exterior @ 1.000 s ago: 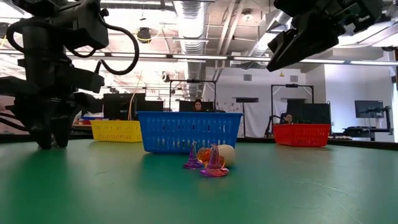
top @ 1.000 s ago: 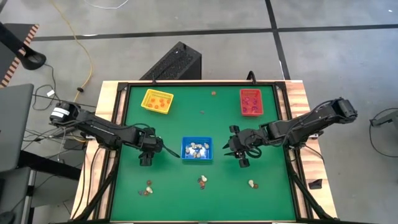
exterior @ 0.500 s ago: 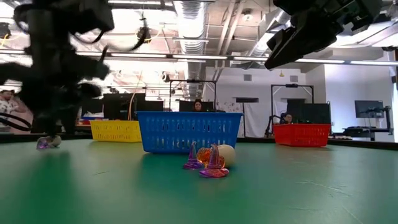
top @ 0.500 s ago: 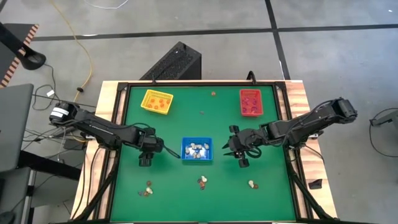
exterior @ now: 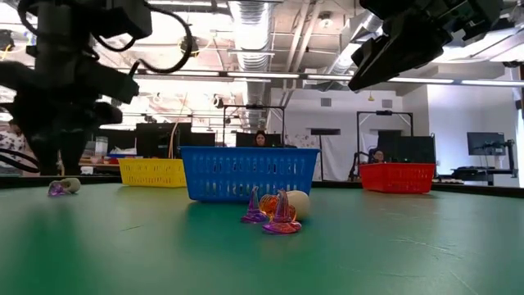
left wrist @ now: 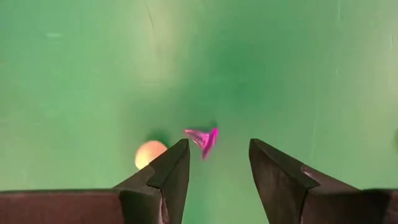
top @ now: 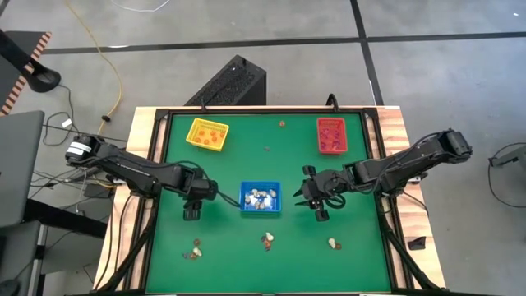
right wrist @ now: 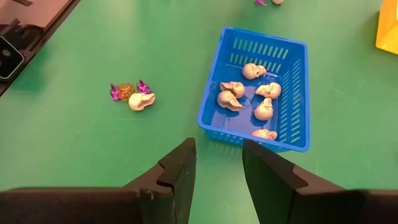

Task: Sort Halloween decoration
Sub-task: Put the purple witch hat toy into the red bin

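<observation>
Left gripper is held above the green table just left of the blue tray, its fingers parted and nothing between them; below it, a small purple cone and a pale round trinket are seen lying close together on the cloth. Right gripper is positioned to the right of the blue tray, likewise spread and empty. Whitish skull pieces are gathered inside the blue tray. Orange pieces are contained in the yellow tray, and dark ones in the red tray. Another small cluster of trinkets is left loose near the front of the table.
</observation>
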Available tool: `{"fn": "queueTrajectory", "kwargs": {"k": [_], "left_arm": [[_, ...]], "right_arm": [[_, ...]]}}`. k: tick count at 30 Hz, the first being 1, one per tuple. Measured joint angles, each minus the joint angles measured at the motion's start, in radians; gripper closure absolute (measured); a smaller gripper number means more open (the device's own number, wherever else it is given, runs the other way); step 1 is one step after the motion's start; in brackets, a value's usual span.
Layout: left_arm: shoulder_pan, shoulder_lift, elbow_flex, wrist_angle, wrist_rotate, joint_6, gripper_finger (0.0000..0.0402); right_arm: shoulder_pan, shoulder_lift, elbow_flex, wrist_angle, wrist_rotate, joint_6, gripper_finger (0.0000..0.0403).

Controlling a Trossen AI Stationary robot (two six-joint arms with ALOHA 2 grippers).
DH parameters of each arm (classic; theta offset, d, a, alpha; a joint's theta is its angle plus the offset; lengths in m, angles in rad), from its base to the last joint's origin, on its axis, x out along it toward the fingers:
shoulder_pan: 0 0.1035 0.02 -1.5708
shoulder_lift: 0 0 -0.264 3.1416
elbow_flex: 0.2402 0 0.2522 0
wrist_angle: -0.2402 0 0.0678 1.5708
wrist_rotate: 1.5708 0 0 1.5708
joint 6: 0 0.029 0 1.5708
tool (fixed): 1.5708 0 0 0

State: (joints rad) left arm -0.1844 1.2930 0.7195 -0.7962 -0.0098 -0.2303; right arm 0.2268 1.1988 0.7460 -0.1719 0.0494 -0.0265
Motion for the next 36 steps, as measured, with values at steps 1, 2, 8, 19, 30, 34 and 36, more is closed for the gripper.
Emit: {"fn": "queueTrajectory", "kwargs": {"k": [1, 2, 8, 19, 30, 34, 36], "left_arm": [[0.0, 0.0, -0.007, 0.001, 0.006, -0.002, 0.0244], [0.0, 0.0, -0.014, 0.001, 0.006, -0.005, 0.0244], [0.0, 0.0, -0.089, 0.076, 0.005, -0.029, 0.0244], [-0.001, -0.001, -0.137, 0.158, -0.028, 0.006, 0.0244], [-0.001, -0.001, -0.137, 0.158, -0.028, 0.008, 0.0334], [-0.001, -0.005, -0.133, 0.156, -0.012, 0.009, 0.0387], [0.0, -0.005, -0.122, 0.149, 0.0, 0.017, 0.0396]], "right_arm": [[0.0, 0.0, 0.0, 0.0, 0.0, 0.0, 0.0241], [0.0, 0.0, 0.0, 0.0, 0.0, 0.0, 0.0241], [0.0, 0.0, 0.0, -0.006, 0.0, -0.002, 0.0241], [0.0, 0.0, 0.0, -0.006, 0.0, -0.008, 0.0241], [0.0, 0.0, 0.0, -0.006, 0.0, -0.008, 0.0241], [0.0, 0.0, 0.0, -0.006, 0.0, -0.008, 0.0241], [0.0, 0.0, 0.0, -0.006, 0.0, -0.003, 0.0241]]}}
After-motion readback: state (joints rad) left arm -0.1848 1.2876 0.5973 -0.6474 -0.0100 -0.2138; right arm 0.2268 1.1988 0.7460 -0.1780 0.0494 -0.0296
